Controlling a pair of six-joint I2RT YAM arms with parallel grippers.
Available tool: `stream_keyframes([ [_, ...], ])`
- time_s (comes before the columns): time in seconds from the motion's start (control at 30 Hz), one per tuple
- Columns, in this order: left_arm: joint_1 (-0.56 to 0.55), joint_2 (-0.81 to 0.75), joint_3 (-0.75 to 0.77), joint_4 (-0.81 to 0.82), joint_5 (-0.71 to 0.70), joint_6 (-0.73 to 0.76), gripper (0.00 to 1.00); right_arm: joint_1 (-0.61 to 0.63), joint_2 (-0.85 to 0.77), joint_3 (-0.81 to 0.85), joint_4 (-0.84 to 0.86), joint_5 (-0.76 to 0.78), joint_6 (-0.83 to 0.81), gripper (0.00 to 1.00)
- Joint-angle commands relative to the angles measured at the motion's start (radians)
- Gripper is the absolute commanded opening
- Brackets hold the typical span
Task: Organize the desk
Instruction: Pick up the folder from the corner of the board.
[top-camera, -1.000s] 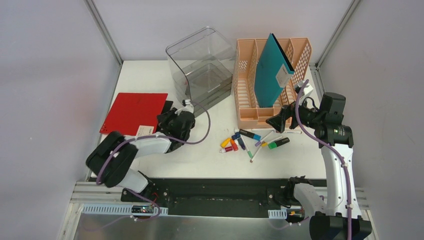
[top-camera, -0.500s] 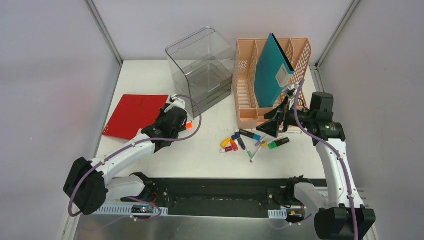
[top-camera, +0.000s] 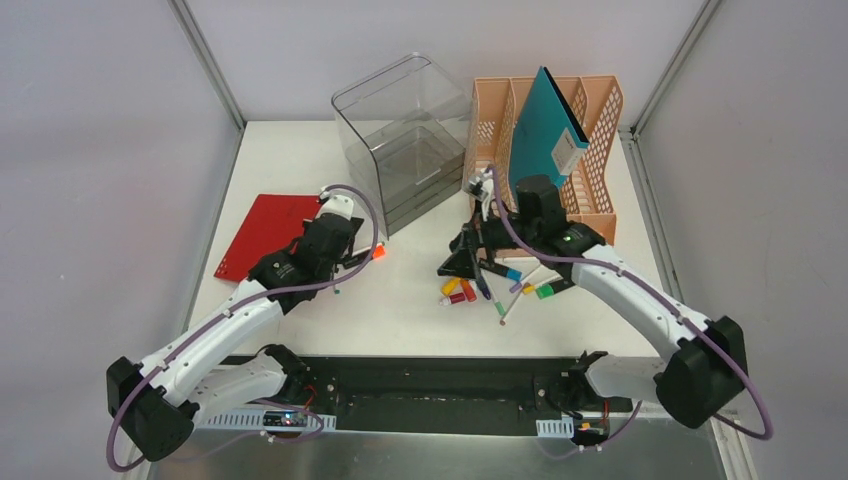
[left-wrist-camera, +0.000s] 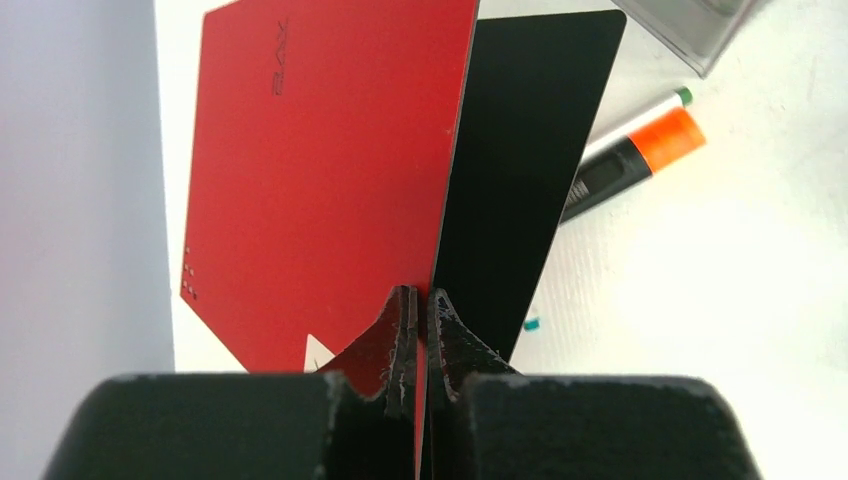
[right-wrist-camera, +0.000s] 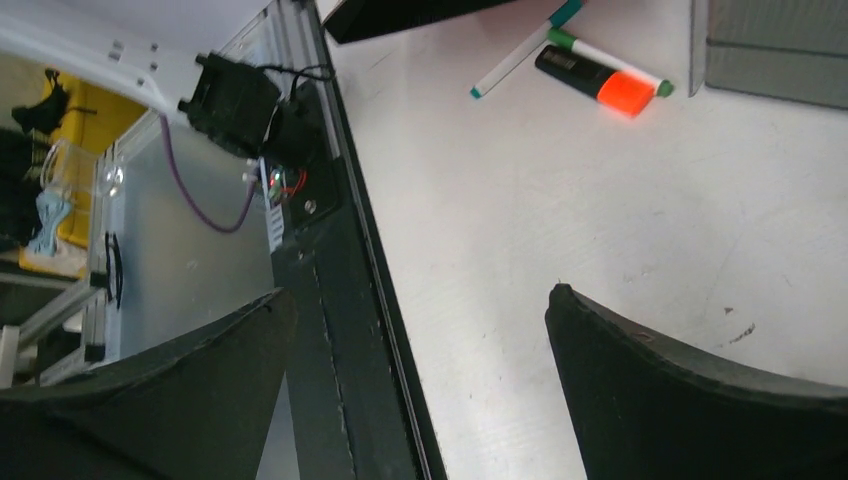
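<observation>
My left gripper (top-camera: 310, 252) (left-wrist-camera: 418, 292) is shut on the near right edge of the red folder (top-camera: 262, 232) (left-wrist-camera: 320, 160). It holds the folder tilted up on edge over the left of the white desk (top-camera: 400, 320), so the dark underside shows. An orange-capped black highlighter (top-camera: 372, 254) (left-wrist-camera: 630, 160) lies just right of it. My right gripper (top-camera: 458, 262) (right-wrist-camera: 420, 310) is open and empty, high over the desk at the left end of several loose markers (top-camera: 485, 285).
A clear plastic drawer box (top-camera: 405, 135) stands at the back centre. A peach file rack (top-camera: 495, 190) with an upright teal folder (top-camera: 545, 125) stands at the back right. Two white pens (right-wrist-camera: 515, 60) lie by the highlighter (right-wrist-camera: 600, 85). The black front rail (right-wrist-camera: 340, 300) edges the desk.
My left arm drew the red folder slightly nearer and up. My right arm swung left from the file rack to the markers.
</observation>
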Motion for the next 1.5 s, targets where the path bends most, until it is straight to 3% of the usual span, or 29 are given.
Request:
stream_keyframes([
  [0.0, -0.002, -0.048, 0.063, -0.076, 0.115, -0.114, 0.00, 0.067, 0.094, 0.075, 0.320, 0.235, 0.288, 0.99],
  [0.1, -0.001, -0.078, 0.081, -0.113, 0.150, -0.138, 0.00, 0.132, 0.159, 0.096, 0.415, 0.303, 0.428, 0.98],
  [0.3, -0.001, -0.100, 0.104, -0.148, 0.221, -0.180, 0.00, 0.234, 0.289, 0.133, 0.434, 0.398, 0.624, 0.98],
  [0.53, -0.001, -0.121, 0.119, -0.163, 0.313, -0.226, 0.00, 0.250, 0.406, 0.012, 0.772, 0.445, 0.911, 0.95],
  [0.87, -0.001, -0.161, 0.121, -0.181, 0.402, -0.278, 0.00, 0.273, 0.604, 0.029, 0.940, 0.465, 1.023, 0.91],
  [1.2, -0.002, -0.198, 0.110, -0.181, 0.504, -0.331, 0.00, 0.275, 0.708, 0.094, 0.954, 0.418, 1.063, 0.77],
  [1.37, -0.001, -0.214, 0.099, -0.174, 0.560, -0.354, 0.00, 0.275, 0.729, 0.116, 0.954, 0.389, 1.078, 0.62],
  [1.47, -0.001, -0.221, 0.085, -0.166, 0.586, -0.366, 0.00, 0.275, 0.732, 0.119, 0.954, 0.377, 1.081, 0.47],
])
